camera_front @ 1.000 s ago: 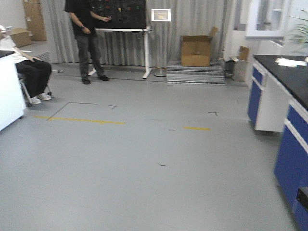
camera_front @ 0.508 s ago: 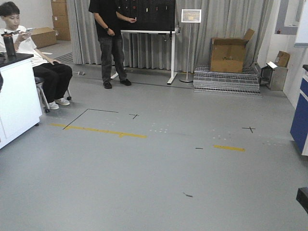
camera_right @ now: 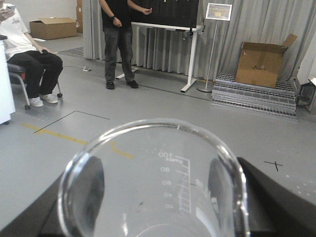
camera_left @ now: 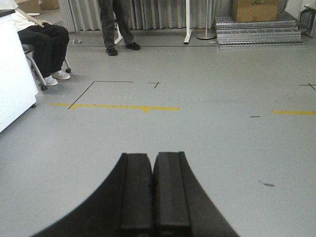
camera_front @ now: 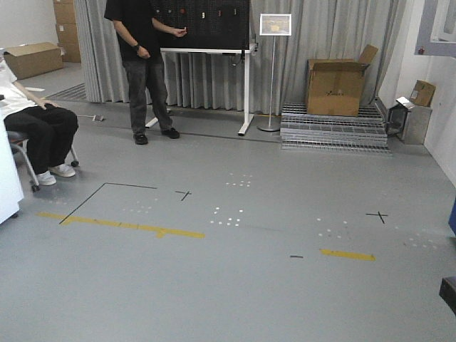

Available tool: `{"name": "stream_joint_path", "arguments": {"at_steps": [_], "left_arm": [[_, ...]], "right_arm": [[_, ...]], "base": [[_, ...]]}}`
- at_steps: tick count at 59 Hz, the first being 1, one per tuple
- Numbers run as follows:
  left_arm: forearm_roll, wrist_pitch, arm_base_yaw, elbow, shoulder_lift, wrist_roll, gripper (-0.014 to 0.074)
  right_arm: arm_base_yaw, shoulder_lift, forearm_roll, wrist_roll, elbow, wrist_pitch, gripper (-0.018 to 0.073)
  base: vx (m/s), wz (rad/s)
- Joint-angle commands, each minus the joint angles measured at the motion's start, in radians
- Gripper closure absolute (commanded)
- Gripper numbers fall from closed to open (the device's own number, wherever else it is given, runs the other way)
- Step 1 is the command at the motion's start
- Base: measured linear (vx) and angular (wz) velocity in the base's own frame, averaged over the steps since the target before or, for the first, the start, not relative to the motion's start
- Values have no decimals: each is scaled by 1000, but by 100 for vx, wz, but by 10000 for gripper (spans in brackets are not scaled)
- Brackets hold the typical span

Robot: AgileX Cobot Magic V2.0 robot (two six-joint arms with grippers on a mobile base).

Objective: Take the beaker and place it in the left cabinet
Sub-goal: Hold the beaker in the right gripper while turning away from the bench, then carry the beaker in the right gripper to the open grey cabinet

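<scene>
The beaker [camera_right: 158, 177], clear glass with printed marks up to 100, fills the lower part of the right wrist view. My right gripper [camera_right: 154, 197] is shut on it, with a dark finger pressed on each side of the glass. It is held above the grey floor. My left gripper [camera_left: 153, 158] is shut and empty, its two black pads together, also over bare floor. Neither gripper shows in the front view. The left cabinet is out of view in all frames.
A person in black [camera_front: 142, 71] stands by a black board on a white frame [camera_front: 214, 43]. A seated person [camera_front: 35, 125] and a white counter [camera_front: 6, 189] are at the left edge. A cardboard box [camera_front: 335, 85], metal grates [camera_front: 335, 132] and yellow floor tape [camera_front: 128, 226] lie ahead.
The front view has swung. The blue-fronted bench on the right has almost left the frame. The seated person and white counter came further in and then slid to the left edge.
</scene>
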Motion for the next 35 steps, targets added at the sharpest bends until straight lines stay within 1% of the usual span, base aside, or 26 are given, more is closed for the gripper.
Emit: {"name": "stream_joint_path", "arguments": {"at_steps": [1,35], "left_arm": [[1,-77,0,-16,-16,-4,593],[1,-77,0,-16,-16,-4,593]], "right_arm": [[-4,-1,-8,4,-31,-30,561],[-4,-1,-8,4,-31,-30,561]], "base": [[73,-4],[76,-6]]}}
